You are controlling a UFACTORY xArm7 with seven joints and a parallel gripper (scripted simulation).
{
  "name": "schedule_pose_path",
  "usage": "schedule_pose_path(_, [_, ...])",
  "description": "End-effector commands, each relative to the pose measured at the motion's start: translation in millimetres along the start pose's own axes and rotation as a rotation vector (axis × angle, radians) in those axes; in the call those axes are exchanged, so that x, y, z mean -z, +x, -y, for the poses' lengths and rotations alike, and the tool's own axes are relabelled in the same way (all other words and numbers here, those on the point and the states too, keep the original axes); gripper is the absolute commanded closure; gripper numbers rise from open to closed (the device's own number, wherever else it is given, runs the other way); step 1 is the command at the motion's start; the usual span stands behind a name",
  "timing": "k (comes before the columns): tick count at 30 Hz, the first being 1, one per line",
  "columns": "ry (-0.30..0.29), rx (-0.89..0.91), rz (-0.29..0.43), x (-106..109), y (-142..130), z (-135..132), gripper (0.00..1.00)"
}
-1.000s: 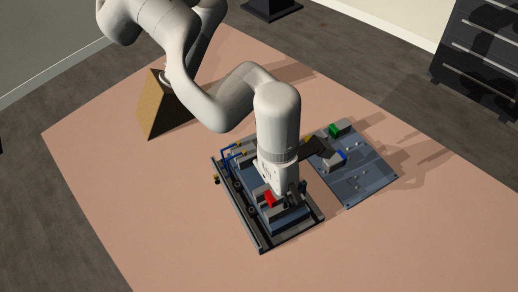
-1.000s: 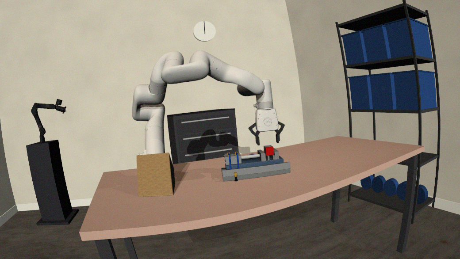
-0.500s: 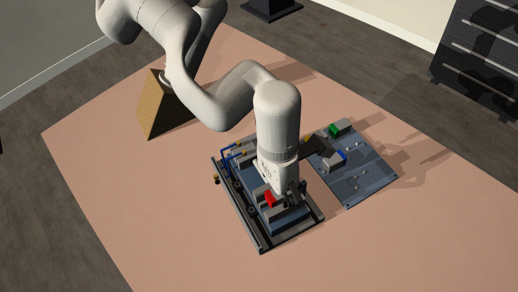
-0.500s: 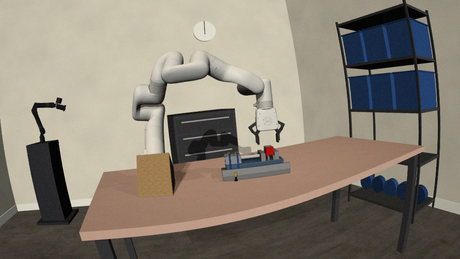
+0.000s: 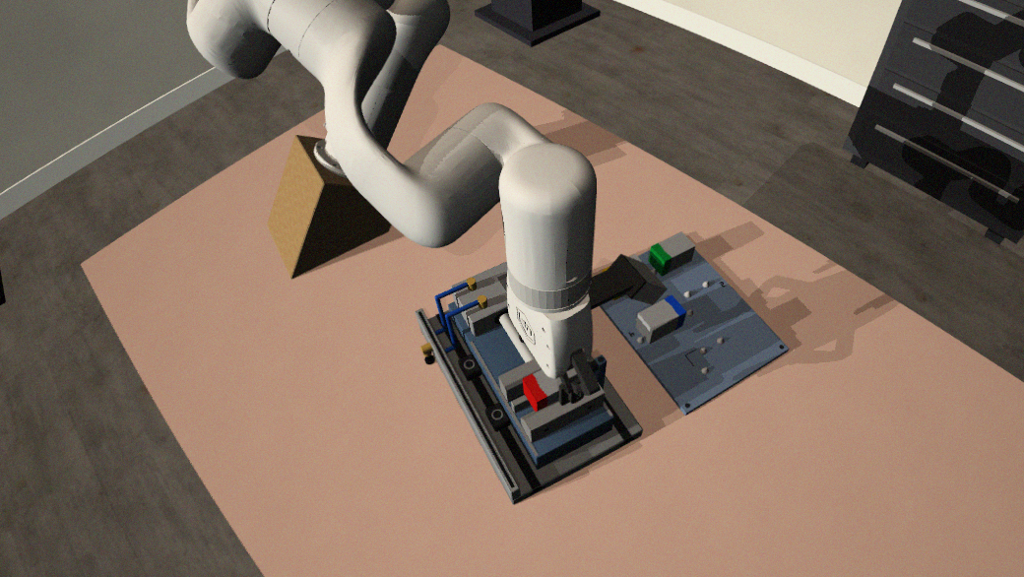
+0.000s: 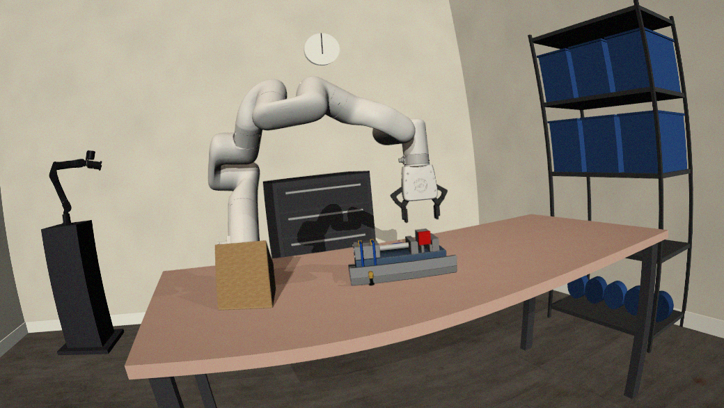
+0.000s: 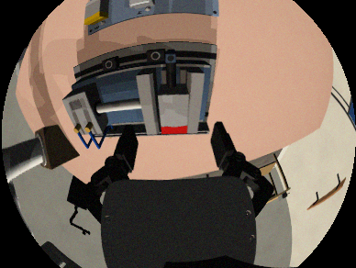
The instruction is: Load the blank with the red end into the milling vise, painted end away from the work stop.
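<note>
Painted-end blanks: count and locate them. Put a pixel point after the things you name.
4. Red-ended blank (image 5: 534, 392) (image 6: 424, 237) (image 7: 174, 112): in the vise (image 5: 494, 351) (image 6: 402, 268) (image 7: 119, 87). Green-ended blank (image 5: 673, 252), blue-ended blank (image 5: 661, 319) (image 7: 139, 4), yellow-ended blank (image 7: 97, 11): on the infeed plate (image 5: 748, 352) (image 7: 208, 6). The arm (image 5: 547, 236) (image 6: 354, 108) (image 7: 23, 158) could hide more.

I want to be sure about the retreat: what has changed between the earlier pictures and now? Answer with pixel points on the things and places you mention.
The gripper (image 5: 575, 379) (image 6: 420, 219) (image 7: 173, 132) has moved a little upward; nothing was taken hold of or let go. Its fingers remain open, and the blank with the red end (image 5: 534, 392) (image 6: 424, 237) (image 7: 174, 110) stays in the vise (image 5: 501, 351) (image 6: 405, 269) (image 7: 121, 89).
</note>
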State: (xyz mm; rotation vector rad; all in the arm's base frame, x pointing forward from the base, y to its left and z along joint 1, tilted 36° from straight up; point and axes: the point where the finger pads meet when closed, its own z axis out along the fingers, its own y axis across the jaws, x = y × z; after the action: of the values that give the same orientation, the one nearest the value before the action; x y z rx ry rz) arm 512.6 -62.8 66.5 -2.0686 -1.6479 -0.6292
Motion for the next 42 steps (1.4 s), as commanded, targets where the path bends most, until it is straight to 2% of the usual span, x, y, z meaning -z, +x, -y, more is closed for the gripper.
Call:
schedule_pose_path(1, [-0.006,-0.001,0.001,25,0,-2,0.00])
schedule_pose_path(5, [-0.006,-0.001,0.001,49,0,-1,0.00])
schedule_pose_path(12, [-0.006,-0.001,0.001,49,0,-1,0.00])
schedule_pose_path(22, [-0.006,-0.001,0.000,87,0,-1,0.00])
schedule_pose_path(42, [-0.006,-0.001,0.000,77,0,-1,0.00])
